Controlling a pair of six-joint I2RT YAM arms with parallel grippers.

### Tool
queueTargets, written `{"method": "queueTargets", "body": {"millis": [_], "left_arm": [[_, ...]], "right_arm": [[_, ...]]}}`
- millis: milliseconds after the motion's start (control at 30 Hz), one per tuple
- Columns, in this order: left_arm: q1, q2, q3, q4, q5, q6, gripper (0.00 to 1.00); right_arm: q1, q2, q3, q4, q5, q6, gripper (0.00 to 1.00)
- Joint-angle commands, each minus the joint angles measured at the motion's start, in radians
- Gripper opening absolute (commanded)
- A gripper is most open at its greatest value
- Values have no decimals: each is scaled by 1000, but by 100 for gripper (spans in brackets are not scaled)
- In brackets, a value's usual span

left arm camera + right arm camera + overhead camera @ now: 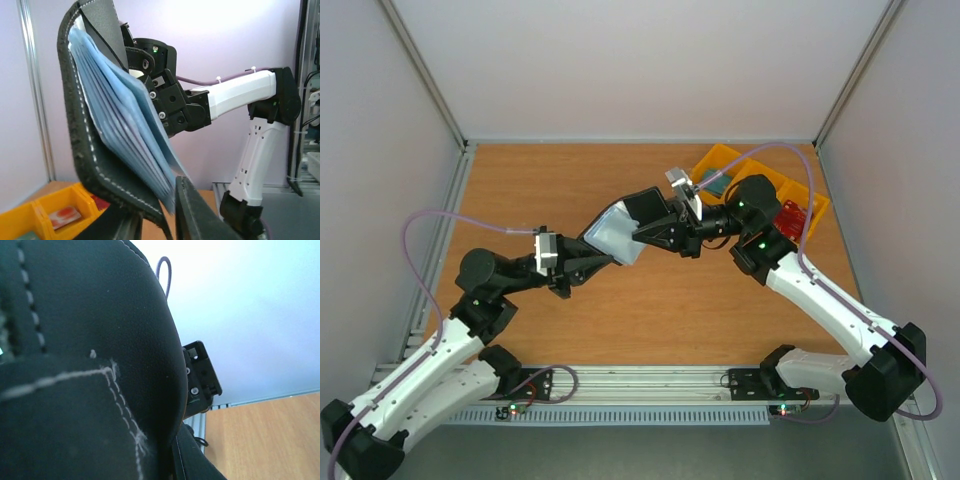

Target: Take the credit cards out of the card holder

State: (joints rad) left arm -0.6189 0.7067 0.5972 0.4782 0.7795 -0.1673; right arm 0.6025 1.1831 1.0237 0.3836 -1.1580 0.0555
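Left gripper (603,258): at the holder's 8 o'clock, fingers (200,215) either side of its lower edge; whether they pinch it cannot be told.
Card holder (617,232): aloft over the middle of the table (540,190), spread open, pale blue sleeves (125,135) fanned out.
Right gripper (655,228): at the holder's 2 o'clock, clamped on its dark flap (648,207).
Yellow tray (720,155): at the table's 1 o'clock, three compartments.
Credit card (790,216): red, lying in the tray's rightmost compartment.

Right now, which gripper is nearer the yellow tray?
Right. The right gripper grips the card holder close to the yellow tray; the left gripper is past the holder, farther off.
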Motion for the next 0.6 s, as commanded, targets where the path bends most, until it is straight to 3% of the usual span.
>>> {"method": "queueTargets", "body": {"millis": [0, 100, 300, 400, 467, 567], "left_arm": [[-8, -28, 6, 133, 15, 5, 14], [-8, -36, -5, 129, 19, 12, 2], [-8, -52, -16, 112, 28, 29, 0], [-8, -46, -10, 99, -1, 18, 1], [-8, -40, -6, 87, -36, -10, 10], [-8, -36, -5, 77, -46, -11, 5]], "right_arm": [[8, 32, 36, 0, 12, 6, 1], [9, 27, 41, 5, -3, 1, 1], [9, 26, 65, -48, -30, -18, 1], [37, 16, 96, -258, 46, -170, 2], [95, 18, 146, -489, 141, -359, 5], [135, 42, 166, -610, 197, -461, 11]]}}
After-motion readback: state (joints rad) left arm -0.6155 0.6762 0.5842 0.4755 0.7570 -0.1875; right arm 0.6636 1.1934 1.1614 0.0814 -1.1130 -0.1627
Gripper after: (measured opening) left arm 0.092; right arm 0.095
